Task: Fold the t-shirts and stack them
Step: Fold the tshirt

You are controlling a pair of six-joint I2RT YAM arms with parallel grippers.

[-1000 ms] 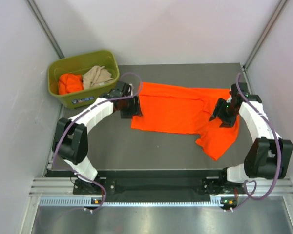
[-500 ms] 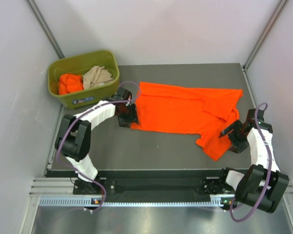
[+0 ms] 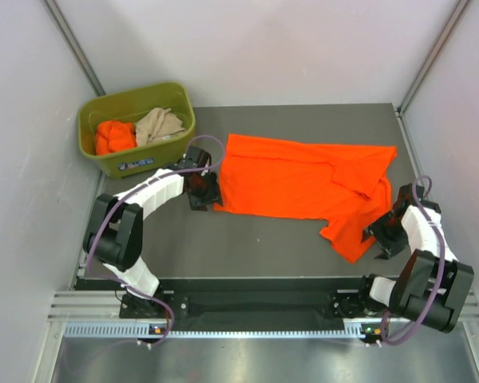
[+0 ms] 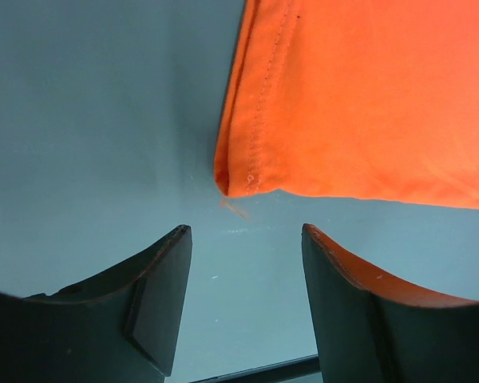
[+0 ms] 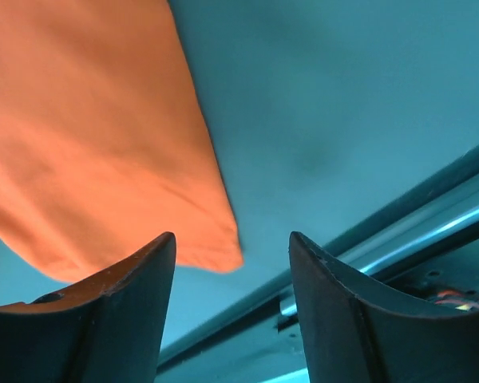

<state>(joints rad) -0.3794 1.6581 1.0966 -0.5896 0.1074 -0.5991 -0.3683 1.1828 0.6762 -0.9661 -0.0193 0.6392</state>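
Orange shirt (image 3: 295,183) lay spread on tabletop (image 3: 255,239), roughly flat. Right part was bunched, w/ a flap trailing toward the near edge. Far long side already folded over.

L end effector (image 4: 246,233): fingers spread, nothing pinched. Shirt's hemmed corner sat just ahead of the tips, about centred on the gap, not touching. Judged: lined up so a short advance puts that corner btwn the fingers for a fold grab.

R end effector (image 5: 230,239): also spread, empty. Tip of the trailing flap lay just in front of it, btwn the tips; tabletop's edge rail ran off to its right. Judged: same reason. One at each end lets the shirt be lifted and tensioned evenly. Whether R tips touched cloth: can't tell.

Bin (image 3: 112,163), beyond L end effector and to its left, held a balled orange shirt (image 3: 114,136) + beige shirt (image 3: 160,124), waiting. No stack begun.
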